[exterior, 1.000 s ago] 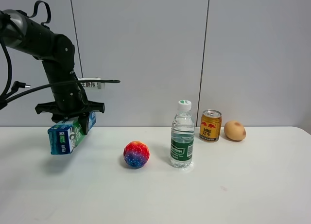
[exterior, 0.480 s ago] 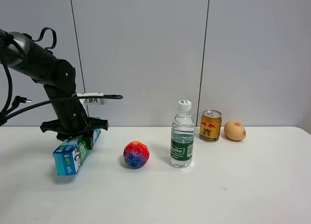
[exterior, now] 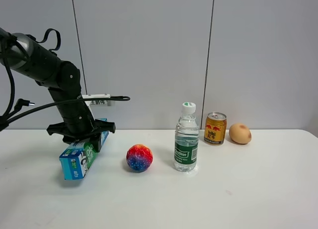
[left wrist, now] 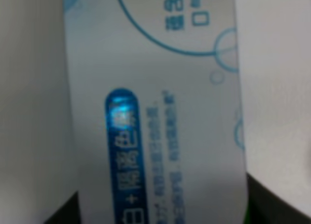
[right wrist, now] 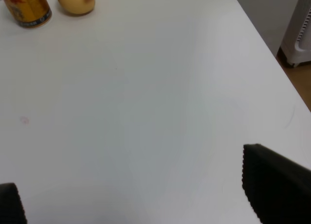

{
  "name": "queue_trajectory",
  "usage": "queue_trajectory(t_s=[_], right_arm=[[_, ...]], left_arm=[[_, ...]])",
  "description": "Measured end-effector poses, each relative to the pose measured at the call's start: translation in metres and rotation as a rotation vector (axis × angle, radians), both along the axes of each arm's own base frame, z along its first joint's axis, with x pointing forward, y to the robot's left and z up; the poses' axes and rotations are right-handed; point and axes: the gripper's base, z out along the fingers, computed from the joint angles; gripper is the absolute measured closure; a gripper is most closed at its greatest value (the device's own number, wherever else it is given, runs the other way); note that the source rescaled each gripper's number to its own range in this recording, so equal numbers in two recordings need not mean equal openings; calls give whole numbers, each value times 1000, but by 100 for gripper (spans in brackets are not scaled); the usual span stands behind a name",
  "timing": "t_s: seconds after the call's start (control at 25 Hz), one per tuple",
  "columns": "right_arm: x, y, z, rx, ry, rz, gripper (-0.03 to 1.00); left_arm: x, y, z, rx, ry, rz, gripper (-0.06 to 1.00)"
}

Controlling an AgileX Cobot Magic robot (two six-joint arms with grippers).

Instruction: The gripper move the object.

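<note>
The light blue and green carton point(exterior: 78, 160) is at the left of the white table point(exterior: 238, 189), its near end down at the surface; I cannot tell if it rests there. My left gripper point(exterior: 83, 134), a black claw on the dark arm, is shut on the carton's far half from above. In the left wrist view the carton point(left wrist: 155, 88) fills the picture between the black fingers point(left wrist: 274, 202). My right gripper point(right wrist: 131, 195) is open and empty over bare table; it does not show in the exterior view.
A multicoloured ball point(exterior: 139, 158) lies right of the carton. A clear water bottle point(exterior: 186, 138) stands at the middle. A gold can point(exterior: 215, 128) and a brown egg-shaped object point(exterior: 240, 133) stand behind it to the right; both show in the right wrist view, can point(right wrist: 25, 6), egg point(right wrist: 75, 0).
My left gripper has lowered the carton from above the table down to the surface and shifted it slightly right, toward the ball. The other objects have not moved.
</note>
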Motion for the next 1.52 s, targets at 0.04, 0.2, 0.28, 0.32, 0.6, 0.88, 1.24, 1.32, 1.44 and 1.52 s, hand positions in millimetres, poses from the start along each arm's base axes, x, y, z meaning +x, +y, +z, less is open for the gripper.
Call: queue_trajectory(t_s=[0.04, 0.2, 0.28, 0.32, 0.6, 0.88, 1.24, 1.32, 1.44, 1.52], right_arm=[[0, 0, 0, 0, 0, 0, -3], [0, 0, 0, 0, 0, 0, -3], [0, 0, 0, 0, 0, 0, -3], [0, 0, 0, 0, 0, 0, -3], [0, 0, 0, 0, 0, 0, -3], [0, 0, 0, 0, 0, 0, -3], [0, 0, 0, 0, 0, 0, -3], [0, 0, 0, 0, 0, 0, -3], [0, 0, 0, 0, 0, 0, -3], [0, 0, 0, 0, 0, 0, -3]], left_arm=[[0, 0, 0, 1, 0, -2, 68], [0, 0, 0, 3, -2, -6, 15], [0, 0, 1, 4, 2, -5, 4], [-2, 1, 4, 6, 8, -6, 2], [-23, 7, 112, -4, -96, -32, 1], [-88, 29, 251, 19, -298, -105, 1], [-178, 74, 315, 31, -380, -42, 1], [-202, 84, 319, 31, -400, -21, 1], [-246, 97, 318, 28, -441, 1, 1], [-273, 102, 308, 28, -443, 4, 1]])
